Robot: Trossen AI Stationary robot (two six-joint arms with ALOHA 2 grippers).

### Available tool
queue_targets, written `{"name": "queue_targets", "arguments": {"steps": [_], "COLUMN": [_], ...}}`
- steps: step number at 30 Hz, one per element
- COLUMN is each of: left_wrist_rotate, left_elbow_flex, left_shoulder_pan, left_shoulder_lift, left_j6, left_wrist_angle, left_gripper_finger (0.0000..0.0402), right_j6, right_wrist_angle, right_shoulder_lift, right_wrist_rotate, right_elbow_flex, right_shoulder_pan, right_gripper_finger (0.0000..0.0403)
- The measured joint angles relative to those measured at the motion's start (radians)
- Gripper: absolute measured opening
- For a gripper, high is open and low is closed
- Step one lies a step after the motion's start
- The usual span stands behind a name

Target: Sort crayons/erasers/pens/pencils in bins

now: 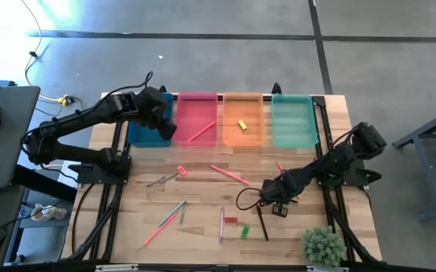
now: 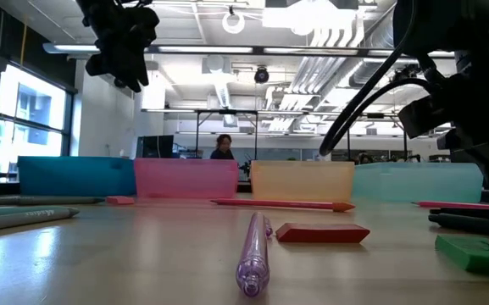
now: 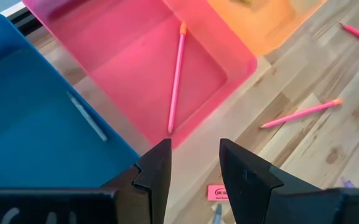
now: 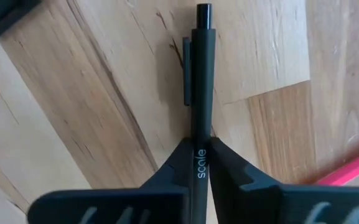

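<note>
Bench (image 1: 202,215) carried scattered pens, pencils and erasers in front of four bins. Right hand (image 4: 200,155) was low at the bench's right front, fingers pinched on a black pen (image 4: 201,74) lying flat on the wood. Left hand (image 3: 195,168) hung over the blue bin (image 1: 143,130) and pink bin (image 1: 196,115), fingers apart, holding nothing. One pink pencil (image 3: 177,78) lay in the pink bin, a yellow eraser (image 1: 242,125) in the orange bin (image 1: 242,117).

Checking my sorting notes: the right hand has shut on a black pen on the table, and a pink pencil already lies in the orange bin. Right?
Not quite. The right hand is shut on the black pen, but the pink pencil lies in the pink bin, as the left wrist view shows.
</note>
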Motion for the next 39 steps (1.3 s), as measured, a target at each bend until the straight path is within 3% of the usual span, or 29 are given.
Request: {"name": "queue_targets", "arguments": {"steps": [11,18,26,39], "left_wrist_rotate": [-0.011,-0.068,-0.131,-0.131], "left_elbow_flex": [0.0,0.0,0.0,0.0], "left_shoulder_pan": [0.0,0.0,0.0,0.0], "left_shoulder_lift": [0.0,0.0,0.001,0.001], "left_j6": [0.053,0.09,0.09,0.149], "left_wrist_angle": [-0.009,-0.008,-0.008,0.002], "left_gripper_finger": [0.0122,0.0122,0.0122,0.0122], "right_j6": [0.069,0.164,0.191,0.048], "right_wrist_angle": [0.039,0.065,0.062,0.09], "right_shoulder_lift": [-0.14,-0.272,-0.408,-0.569], "right_wrist_rotate": [-0.001,0.093,0.278,0.471], "right_elbow_flex": [-0.004,-0.002,-0.002,-0.001], "right_shoulder_pan": [-0.029,-0.102,-0.251,-0.555], "right_gripper_finger": [0.0009,0.0008,0.0008,0.0008]}}
